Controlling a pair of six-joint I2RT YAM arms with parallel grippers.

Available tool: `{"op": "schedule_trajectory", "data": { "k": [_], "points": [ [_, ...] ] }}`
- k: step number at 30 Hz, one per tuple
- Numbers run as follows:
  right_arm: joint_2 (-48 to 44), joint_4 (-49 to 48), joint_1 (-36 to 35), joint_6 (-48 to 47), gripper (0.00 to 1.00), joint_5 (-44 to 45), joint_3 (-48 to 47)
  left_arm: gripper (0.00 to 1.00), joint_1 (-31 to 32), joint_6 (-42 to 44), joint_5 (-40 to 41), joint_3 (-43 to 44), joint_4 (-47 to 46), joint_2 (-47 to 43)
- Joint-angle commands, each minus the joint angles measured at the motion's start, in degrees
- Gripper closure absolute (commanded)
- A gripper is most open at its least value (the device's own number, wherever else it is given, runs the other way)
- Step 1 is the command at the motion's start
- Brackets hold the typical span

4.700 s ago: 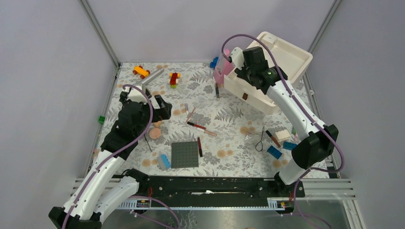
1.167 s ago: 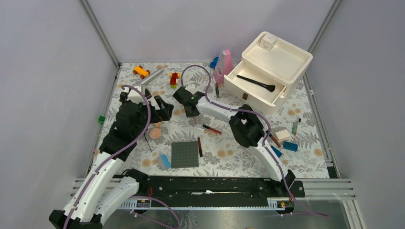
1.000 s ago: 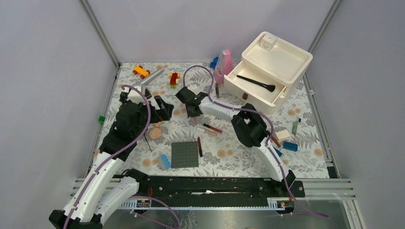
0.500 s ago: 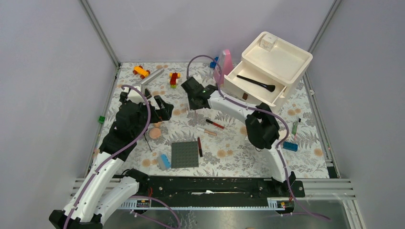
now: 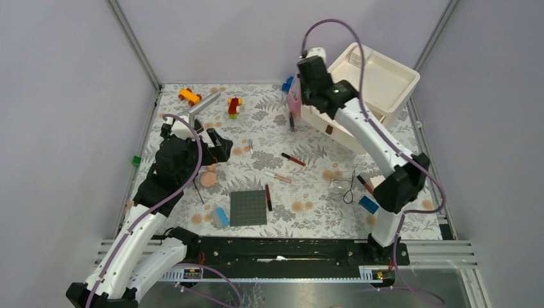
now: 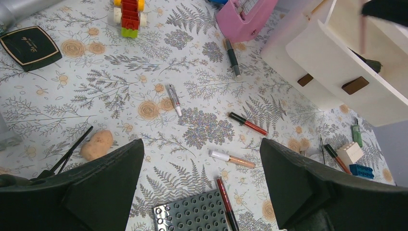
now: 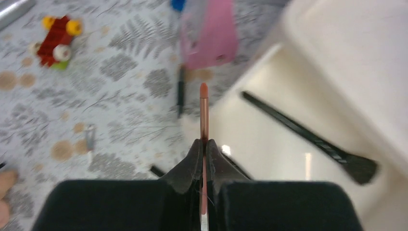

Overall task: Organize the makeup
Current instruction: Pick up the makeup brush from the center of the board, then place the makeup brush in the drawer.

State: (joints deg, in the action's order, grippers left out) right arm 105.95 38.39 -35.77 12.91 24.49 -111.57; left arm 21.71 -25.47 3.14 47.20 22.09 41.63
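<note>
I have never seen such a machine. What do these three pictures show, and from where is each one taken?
The left arm and right arm are robot arms, bolted side by side. One picture looks down from above; the other two come from a camera on each wrist. On the flowered table lie makeup sticks, brushes and toy bricks, beside a white drawer box. The left gripper is open and empty. The right gripper is shut on a slim pinkish stick, near the open drawer, where a black brush lies.
</note>
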Motion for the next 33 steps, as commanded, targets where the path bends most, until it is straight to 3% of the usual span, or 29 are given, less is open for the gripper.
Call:
{"op": "schedule_trajectory", "data": {
  "k": [1,11,12,14,15,17,24,33],
  "points": [
    [-5.4,2.8,4.6,-9.7,1.0,7.0,1.5,0.01,-0.3,-0.3,-0.9,-0.2,-3.8,-0.4],
    [-11.4,-6.5,8.4,-32.5,0.98,5.4,16.1,0.01,-0.4,-0.3,-0.9,-0.2,-3.8,-0.1],
    [-11.6,-7.0,8.4,-34.3,0.92,5.1,17.1,0.01,-0.5,-0.3,-1.0,-0.2,-3.8,-0.1],
    [-11.7,-7.8,8.4,-36.8,0.6,6.9,17.8,0.01,-0.4,-0.3,-1.0,-0.2,-3.8,0.0],
    [-11.5,-8.0,8.4,-37.4,0.52,8.3,17.8,0.01,-0.4,-0.3,-1.1,-0.2,-3.8,0.1],
    [-11.4,-8.1,8.4,-38.0,0.45,10.2,17.4,0.01,-0.5,-0.4,-1.2,-0.2,-3.8,0.1],
    [-15.9,-10.1,8.5,-30.7,0.3,10.4,17.6,0.01,-0.6,-0.4,-1.2,-0.3,-3.9,0.1],
    [-29.0,-5.2,13.0,-5.1,0.3,7.0,24.9,0.01,-0.7,-0.4,-1.8,-0.4,-4.1,0.4]
  ]
}}
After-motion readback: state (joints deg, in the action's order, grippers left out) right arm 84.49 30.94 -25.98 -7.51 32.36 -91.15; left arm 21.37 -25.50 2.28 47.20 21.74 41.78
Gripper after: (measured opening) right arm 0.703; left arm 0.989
